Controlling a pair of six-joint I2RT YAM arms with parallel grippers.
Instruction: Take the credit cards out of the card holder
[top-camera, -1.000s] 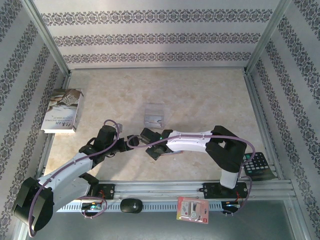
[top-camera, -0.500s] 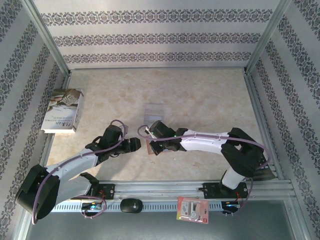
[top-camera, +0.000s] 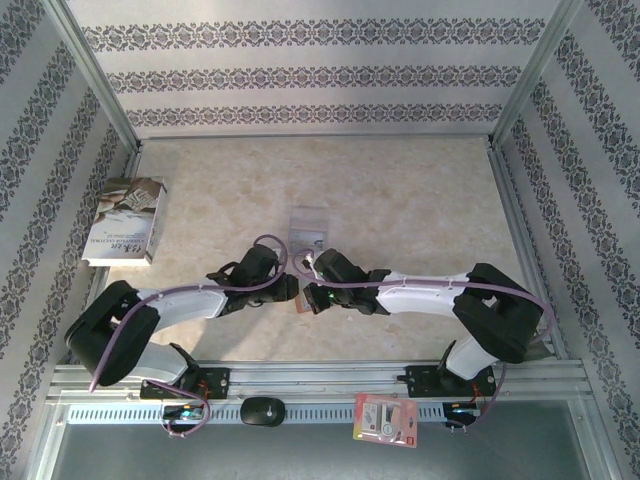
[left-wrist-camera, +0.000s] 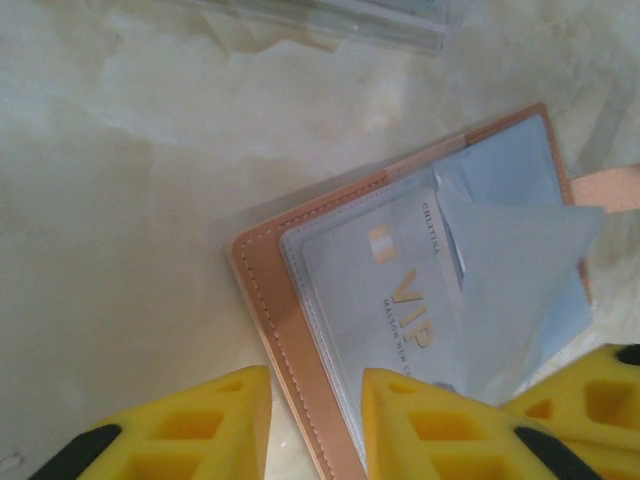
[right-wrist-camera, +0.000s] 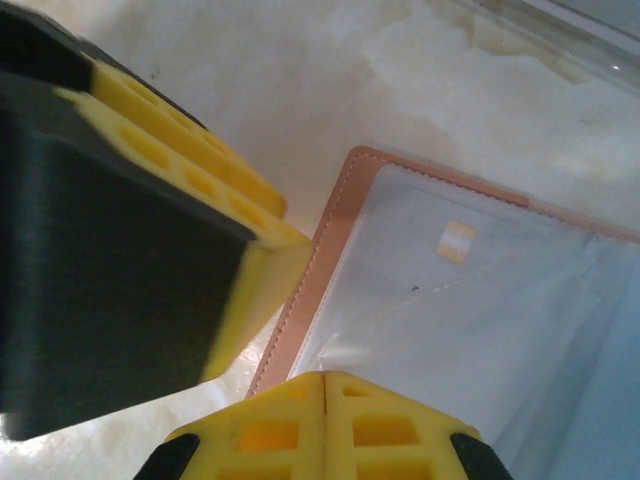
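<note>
My left gripper (left-wrist-camera: 315, 425), narrowly parted and empty, straddles the stitched edge of the orange-brown leather card holder (left-wrist-camera: 280, 330). My right gripper (right-wrist-camera: 322, 400) is closed, empty, at its rim. The pale grey-white plastic credit card (left-wrist-camera: 390, 290), pocketed just ahead, looks thin, stiff, slick: I'd pinch an edge.

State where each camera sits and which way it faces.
Top external: above and behind, looking down at the marbled table; left arm, right arm show.
Left wrist: looks down past its yellow jaws at the orange-brown leather card holder.
Right wrist: looks down past its shut jaws at that holder.
Shared: the holder's stitched edge.
</note>
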